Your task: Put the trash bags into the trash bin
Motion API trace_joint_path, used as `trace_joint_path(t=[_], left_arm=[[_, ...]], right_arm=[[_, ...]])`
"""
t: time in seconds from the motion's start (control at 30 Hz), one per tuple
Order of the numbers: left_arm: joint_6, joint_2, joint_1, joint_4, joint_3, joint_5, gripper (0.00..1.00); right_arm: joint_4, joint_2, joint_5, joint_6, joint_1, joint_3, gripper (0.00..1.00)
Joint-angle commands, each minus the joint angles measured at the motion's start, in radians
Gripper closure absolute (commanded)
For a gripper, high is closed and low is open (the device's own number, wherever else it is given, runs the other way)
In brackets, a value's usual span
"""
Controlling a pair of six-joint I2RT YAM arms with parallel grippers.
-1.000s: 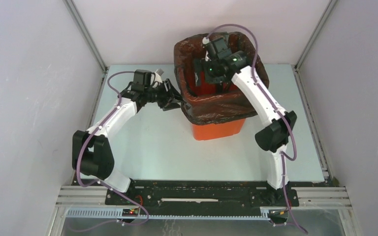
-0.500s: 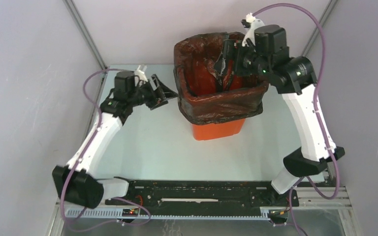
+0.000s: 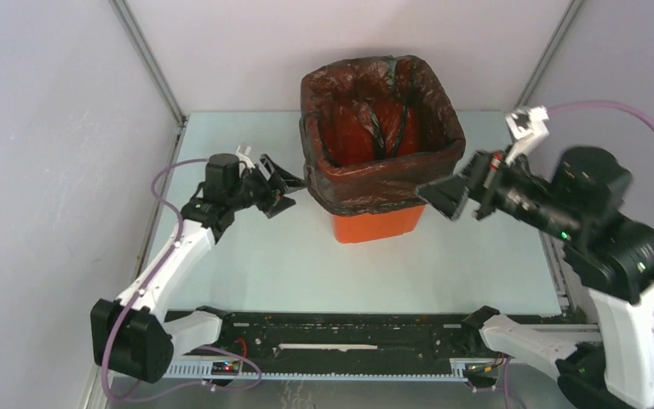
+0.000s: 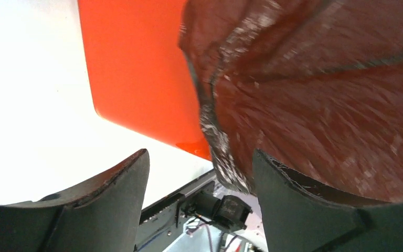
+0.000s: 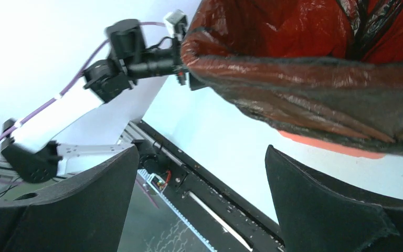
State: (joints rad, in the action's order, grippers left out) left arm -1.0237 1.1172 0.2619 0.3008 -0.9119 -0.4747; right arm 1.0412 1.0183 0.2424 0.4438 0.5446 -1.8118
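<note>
The orange trash bin (image 3: 375, 227) stands at the back middle of the table. The thin black trash bag (image 3: 375, 187) lines it, folded over the rim and hanging down the outer walls; it also shows in the left wrist view (image 4: 320, 94) and the right wrist view (image 5: 315, 89). My left gripper (image 3: 285, 189) is open and empty just left of the bin, close to the bag's hanging edge. My right gripper (image 3: 443, 198) is open and empty, raised beside the bin's right front corner.
Grey enclosure walls with metal corner posts (image 3: 149, 68) close in the table at left, right and back. The black base rail (image 3: 349, 336) runs along the near edge.
My right gripper has come up out of the bin and swung down to its right front side. My left gripper has drawn back a little from the bag's left edge and stands open.
</note>
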Motion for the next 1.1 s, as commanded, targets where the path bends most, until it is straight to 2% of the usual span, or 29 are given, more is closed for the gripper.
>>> trace_joint_path(t=[0.0,0.17,0.37,0.57,0.67,0.73,0.83,0.93,1.07], left_arm=[[-0.124,0.076,0.011,-0.164,0.041,-0.006,0.24],[-0.133,0.274,0.058,-0.210,-0.068,-0.017,0.26],[-0.243,0.504,0.165,-0.335,-0.251,-0.035,0.27],[-0.380,0.787,0.281,-0.455,-0.570,-0.054,0.28],[-0.403,0.858,0.301,-0.468,-0.690,-0.045,0.28],[-0.392,0.846,0.299,-0.463,-0.699,-0.031,0.28],[-0.384,0.736,0.282,-0.457,-0.590,-0.005,0.29],[-0.338,0.549,0.261,-0.424,-0.382,0.036,0.27],[-0.236,0.237,0.213,-0.244,-0.151,0.108,0.26]], right_arm=[[-0.036,-0.129,0.018,0.078,-0.001,0.075,0.00],[-0.009,-0.259,-0.015,0.148,-0.002,0.139,0.00],[0.047,-0.323,-0.063,0.191,0.000,0.140,0.00],[0.112,-0.331,-0.137,0.202,0.000,0.113,0.00],[0.117,-0.327,-0.151,0.205,0.000,0.117,0.00],[0.115,-0.316,-0.151,0.204,0.001,0.120,0.00],[0.102,-0.294,-0.122,0.193,0.002,0.129,0.00],[0.106,-0.265,-0.110,0.196,0.001,0.138,0.00],[0.101,-0.224,-0.092,0.208,0.001,0.141,0.00]])
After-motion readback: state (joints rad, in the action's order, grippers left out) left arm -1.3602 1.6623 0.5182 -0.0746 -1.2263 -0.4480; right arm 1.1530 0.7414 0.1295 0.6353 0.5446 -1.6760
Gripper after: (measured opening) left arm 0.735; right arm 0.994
